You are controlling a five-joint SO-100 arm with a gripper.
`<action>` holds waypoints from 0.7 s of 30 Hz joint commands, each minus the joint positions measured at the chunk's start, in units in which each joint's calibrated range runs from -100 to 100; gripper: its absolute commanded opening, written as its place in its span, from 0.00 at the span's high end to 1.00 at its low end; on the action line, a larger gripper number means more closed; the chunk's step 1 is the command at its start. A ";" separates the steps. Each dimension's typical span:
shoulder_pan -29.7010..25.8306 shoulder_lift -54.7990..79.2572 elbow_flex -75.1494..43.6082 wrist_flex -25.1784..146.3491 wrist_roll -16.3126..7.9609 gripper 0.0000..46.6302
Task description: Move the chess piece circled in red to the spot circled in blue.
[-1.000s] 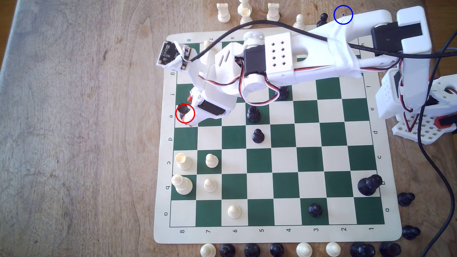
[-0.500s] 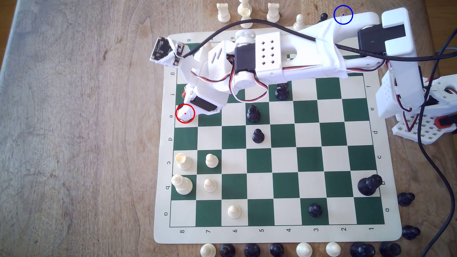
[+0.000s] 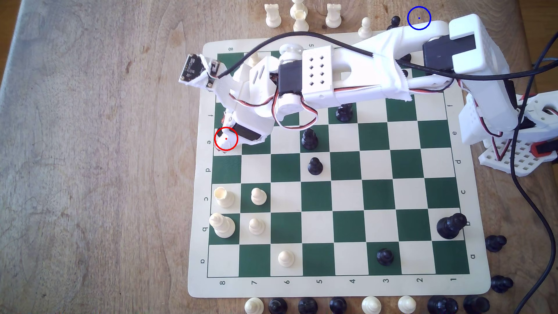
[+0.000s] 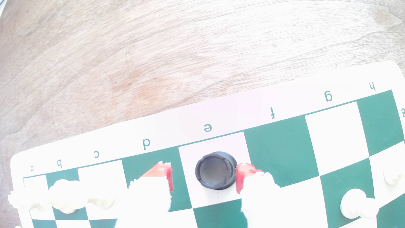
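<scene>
Chess piece (image 4: 215,170) now sits between the lowered, open end effector (image 4: 203,177), hidden from overhead.

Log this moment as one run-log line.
phase: pre-grasp | gripper: open, fingers either side of chess piece | piece: upright on white e8 square | spot: bare wood, unfilled
</scene>
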 commanded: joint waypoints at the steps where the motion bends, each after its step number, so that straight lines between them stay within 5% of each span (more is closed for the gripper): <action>1: 0.12 -1.41 -6.87 -0.89 0.15 0.66; 21: -0.27 0.97 -8.32 -0.97 0.20 0.71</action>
